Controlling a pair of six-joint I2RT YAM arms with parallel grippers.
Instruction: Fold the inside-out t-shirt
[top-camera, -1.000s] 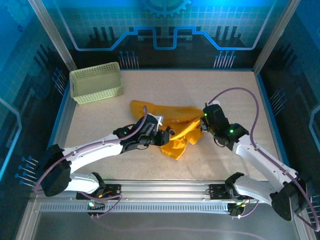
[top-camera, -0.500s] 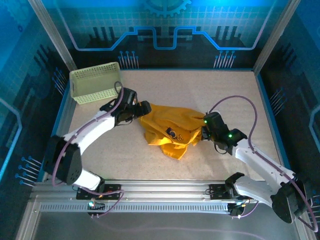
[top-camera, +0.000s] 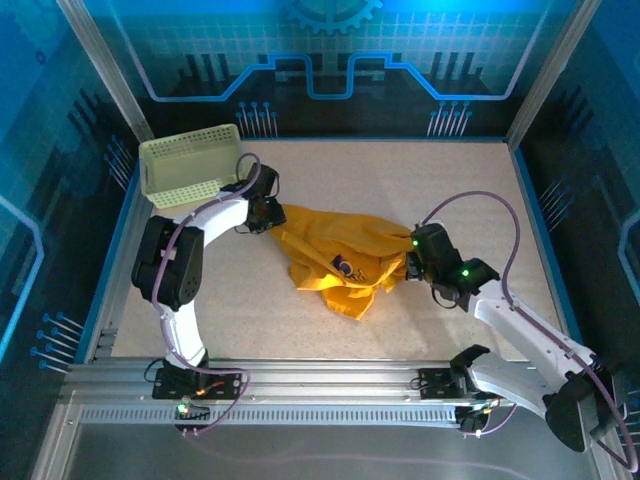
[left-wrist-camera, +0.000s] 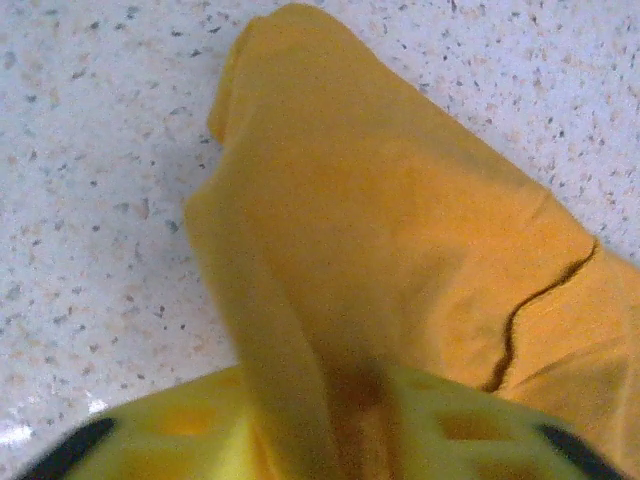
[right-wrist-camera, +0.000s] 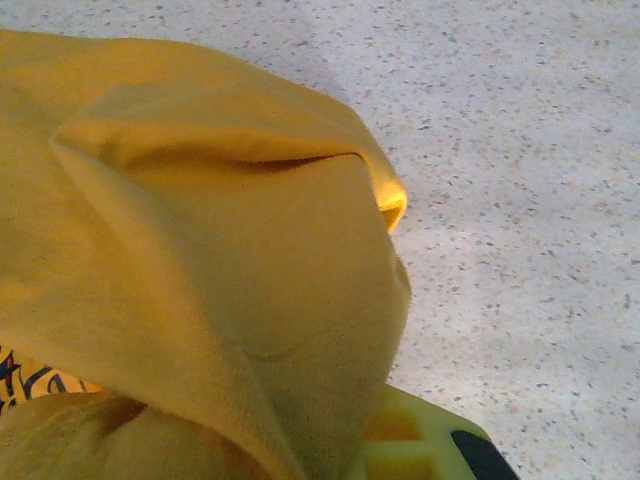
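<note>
The inside-out t-shirt (top-camera: 335, 255) is a mustard-yellow crumpled heap in the middle of the table, with a small dark print showing near its centre. My left gripper (top-camera: 270, 214) is at the shirt's far-left tip. In the left wrist view a ridge of the t-shirt (left-wrist-camera: 400, 220) runs down between the yellow-green fingers (left-wrist-camera: 180, 420), and the left gripper (left-wrist-camera: 350, 405) is closing on it. My right gripper (top-camera: 406, 262) is at the shirt's right edge. In the right wrist view a fold of the t-shirt (right-wrist-camera: 230, 260) drapes over the right gripper (right-wrist-camera: 325, 440), which is shut on it.
A pale green lattice basket (top-camera: 190, 166) stands at the back left, close behind the left arm's forearm. The speckled table (top-camera: 450, 190) is bordered by a blue raised edge and metal frame posts. The rail with the arm bases runs along the near edge.
My left arm swung from the shirt's front middle to its far-left tip, opened wide and is now closing on the cloth there. The shirt stayed much where it was. The right gripper barely moved.
</note>
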